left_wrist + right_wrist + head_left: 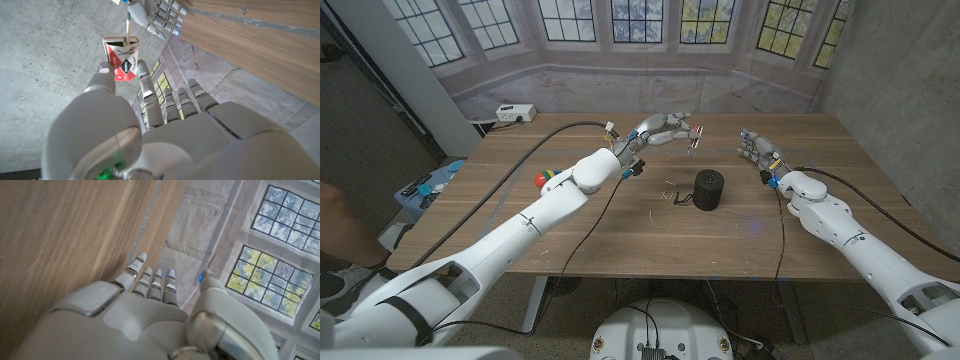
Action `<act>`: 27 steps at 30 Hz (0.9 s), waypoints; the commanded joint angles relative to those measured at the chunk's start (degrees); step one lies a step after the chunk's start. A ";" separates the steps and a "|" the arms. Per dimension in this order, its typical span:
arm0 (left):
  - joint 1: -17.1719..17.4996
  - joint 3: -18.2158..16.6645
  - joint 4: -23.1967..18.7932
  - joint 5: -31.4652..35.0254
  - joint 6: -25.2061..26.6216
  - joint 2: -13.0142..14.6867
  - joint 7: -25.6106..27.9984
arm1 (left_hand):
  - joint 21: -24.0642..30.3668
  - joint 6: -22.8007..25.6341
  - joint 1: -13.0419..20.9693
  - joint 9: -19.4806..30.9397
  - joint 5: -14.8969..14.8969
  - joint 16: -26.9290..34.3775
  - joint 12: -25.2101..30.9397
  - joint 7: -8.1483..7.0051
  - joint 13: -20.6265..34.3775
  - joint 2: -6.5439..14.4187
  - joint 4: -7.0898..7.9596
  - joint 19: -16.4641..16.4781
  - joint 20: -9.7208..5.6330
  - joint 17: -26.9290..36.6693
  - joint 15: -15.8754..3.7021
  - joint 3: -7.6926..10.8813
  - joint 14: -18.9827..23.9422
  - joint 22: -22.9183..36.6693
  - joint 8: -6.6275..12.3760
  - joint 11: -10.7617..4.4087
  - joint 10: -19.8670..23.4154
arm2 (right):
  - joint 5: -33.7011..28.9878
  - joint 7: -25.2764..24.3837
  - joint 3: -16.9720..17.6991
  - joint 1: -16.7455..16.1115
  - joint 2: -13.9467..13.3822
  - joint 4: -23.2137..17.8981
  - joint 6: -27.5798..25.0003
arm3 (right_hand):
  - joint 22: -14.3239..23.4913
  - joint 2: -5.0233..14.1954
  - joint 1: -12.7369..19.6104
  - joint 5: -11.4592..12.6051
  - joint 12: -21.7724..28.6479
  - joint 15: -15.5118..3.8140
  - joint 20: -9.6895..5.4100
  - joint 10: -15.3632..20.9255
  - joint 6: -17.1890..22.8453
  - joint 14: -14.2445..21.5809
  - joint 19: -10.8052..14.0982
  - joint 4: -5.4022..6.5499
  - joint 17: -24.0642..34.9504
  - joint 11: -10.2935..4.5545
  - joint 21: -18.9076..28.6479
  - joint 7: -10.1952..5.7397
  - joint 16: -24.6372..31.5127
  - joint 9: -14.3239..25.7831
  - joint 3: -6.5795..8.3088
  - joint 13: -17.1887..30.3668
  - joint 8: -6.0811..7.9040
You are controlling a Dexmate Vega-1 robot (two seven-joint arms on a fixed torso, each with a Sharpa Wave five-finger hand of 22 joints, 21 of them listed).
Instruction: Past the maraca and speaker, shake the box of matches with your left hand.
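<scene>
left hand raised over the far middle of the table, pinching the box of matches between thumb and a finger, other fingers reaching alongside; one match sticks out of the box's end, so the tray looks slid partly open; in the head view the box sits at the hand's 3 o'clock, off the wood; speaker, black cylinder, stands at the hand's 5 o'clock, near; maraca, partly hidden by the left arm, lies at its 8 o'clock; right hand waits at 3 o'clock, well apart, fingers straight and together, holding nothing; judgement: reach and lift done, shaking likely in hand or about to start, set-down left; count: one box, one speaker, one maraca, several loose matches on the wood beside the speaker.
</scene>
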 commanded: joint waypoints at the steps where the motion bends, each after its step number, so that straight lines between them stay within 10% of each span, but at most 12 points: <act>1: 0.47 -0.06 -0.59 0.35 0.50 -0.09 -0.09 | 0.22 0.82 0.34 0.31 0.44 0.06 0.21 0.13 0.31 0.71 0.03 -0.38 0.09 0.21 0.20 -0.11 0.35 0.19 0.40 -0.27 0.45 | 0.13 -0.16 0.12 -0.42 -0.30 -0.77 -0.23 | 0.20 -0.07 0.72 -0.01 0.17 0.37 -0.50 0.18 0.46 0.42 0.65 -0.13 0.12 0.21 0.15 0.23 0.28 0.18 0.14 0.28 0.19; 27: 0.08 0.34 2.00 3.69 6.48 1.86 1.75 | 0.27 0.60 0.56 0.51 0.49 0.01 0.17 0.22 0.29 0.85 -0.15 -0.41 0.00 0.19 0.19 -0.17 0.31 0.20 0.23 -0.32 0.35 | 0.16 0.56 -0.70 0.07 0.46 0.13 -0.60 | 0.20 -0.07 0.69 -0.02 0.16 0.38 -0.47 0.17 0.48 0.41 0.66 -0.09 0.13 0.27 0.13 0.28 0.27 0.18 0.15 0.28 0.19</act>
